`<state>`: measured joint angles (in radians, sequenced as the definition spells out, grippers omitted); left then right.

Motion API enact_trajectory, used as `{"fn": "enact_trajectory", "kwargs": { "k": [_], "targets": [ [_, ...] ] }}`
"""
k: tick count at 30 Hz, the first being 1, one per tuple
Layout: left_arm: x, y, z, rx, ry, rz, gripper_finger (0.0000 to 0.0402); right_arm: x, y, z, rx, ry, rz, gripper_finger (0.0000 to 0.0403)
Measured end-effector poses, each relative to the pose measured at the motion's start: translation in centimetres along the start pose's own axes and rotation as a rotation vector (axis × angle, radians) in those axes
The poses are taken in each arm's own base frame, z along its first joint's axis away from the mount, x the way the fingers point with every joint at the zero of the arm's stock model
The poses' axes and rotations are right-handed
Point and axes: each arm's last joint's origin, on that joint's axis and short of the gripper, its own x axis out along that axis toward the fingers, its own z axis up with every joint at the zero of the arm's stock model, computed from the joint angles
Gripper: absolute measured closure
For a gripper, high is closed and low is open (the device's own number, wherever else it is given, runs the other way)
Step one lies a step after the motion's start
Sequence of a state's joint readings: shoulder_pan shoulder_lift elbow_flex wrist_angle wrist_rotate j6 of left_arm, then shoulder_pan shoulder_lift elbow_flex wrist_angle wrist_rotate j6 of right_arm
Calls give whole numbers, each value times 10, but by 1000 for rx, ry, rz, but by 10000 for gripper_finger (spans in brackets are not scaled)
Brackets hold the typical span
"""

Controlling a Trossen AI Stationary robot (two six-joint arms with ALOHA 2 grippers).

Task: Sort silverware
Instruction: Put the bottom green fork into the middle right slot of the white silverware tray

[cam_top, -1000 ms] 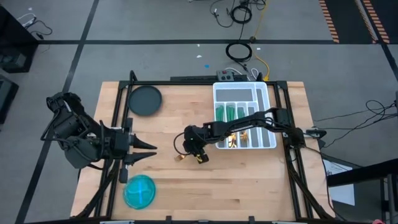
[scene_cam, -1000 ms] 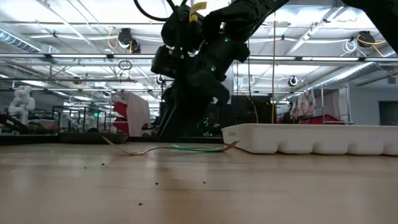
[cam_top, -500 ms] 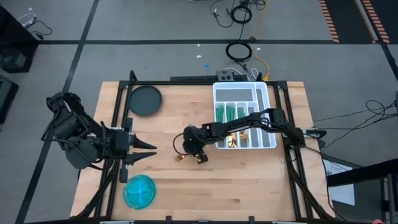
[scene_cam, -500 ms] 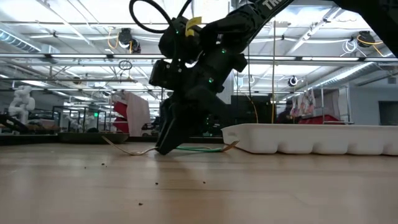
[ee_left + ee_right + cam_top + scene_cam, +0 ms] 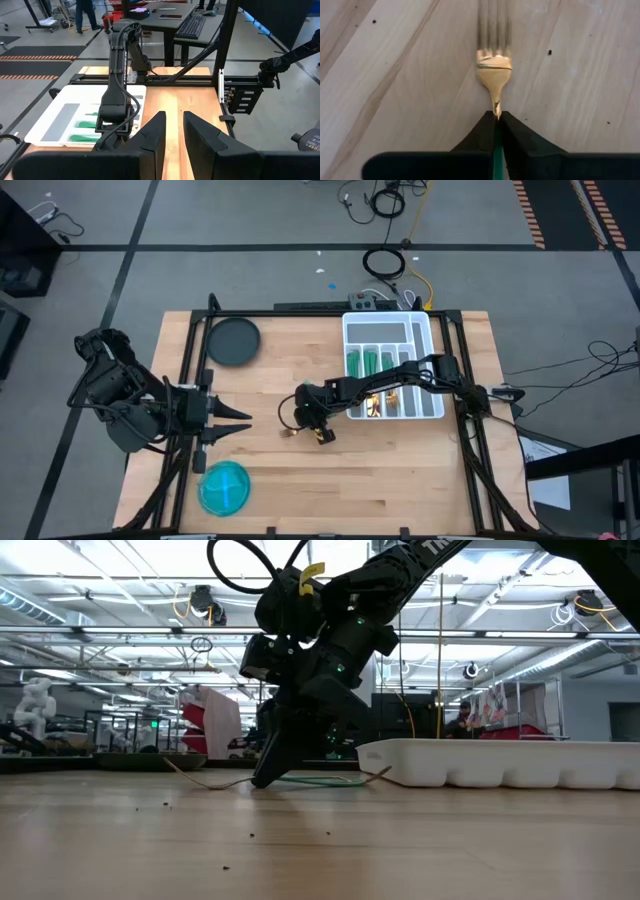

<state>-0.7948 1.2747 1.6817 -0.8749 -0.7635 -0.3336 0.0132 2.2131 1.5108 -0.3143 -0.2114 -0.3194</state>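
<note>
Workshop lights hang over a pale wood worktop where the right pincer, down near mid-table, has closed on the neck of a gold-headed, green-handled fork lying flat beside the white tray. Next comes a lift and carry to a tray slot. Left pincer waits part-open at the table's left edge. No lettering reads clearly.

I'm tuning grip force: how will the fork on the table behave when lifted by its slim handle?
The fork looks stiff and light. Its glossy green handle is narrow, so it may slip or swivel in the right gripper, whose jaws pinch just behind the heavier-looking gold head.
</note>
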Motion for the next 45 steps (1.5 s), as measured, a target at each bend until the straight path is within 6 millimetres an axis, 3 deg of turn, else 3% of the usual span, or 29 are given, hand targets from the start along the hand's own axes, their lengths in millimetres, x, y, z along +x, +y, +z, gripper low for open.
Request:
{"fn": "enact_trajectory", "kwargs": {
  "k": [15, 22, 38, 45],
  "targets": [
    [0, 0, 0, 2, 1, 1, 327, 0, 0, -1, 8, 16, -13, 401],
    [0, 0, 0, 2, 2, 1, 327, -6, -2, 12, 27, 31, -5, 402],
    [0, 0, 0, 68, 2, 1, 327, -56, -7, 59, -4, 89, -8, 403],
    [0, 0, 0, 90, 2, 1, 327, -95, -8, 89, -57, 74, -56, 403]
  ]
}}
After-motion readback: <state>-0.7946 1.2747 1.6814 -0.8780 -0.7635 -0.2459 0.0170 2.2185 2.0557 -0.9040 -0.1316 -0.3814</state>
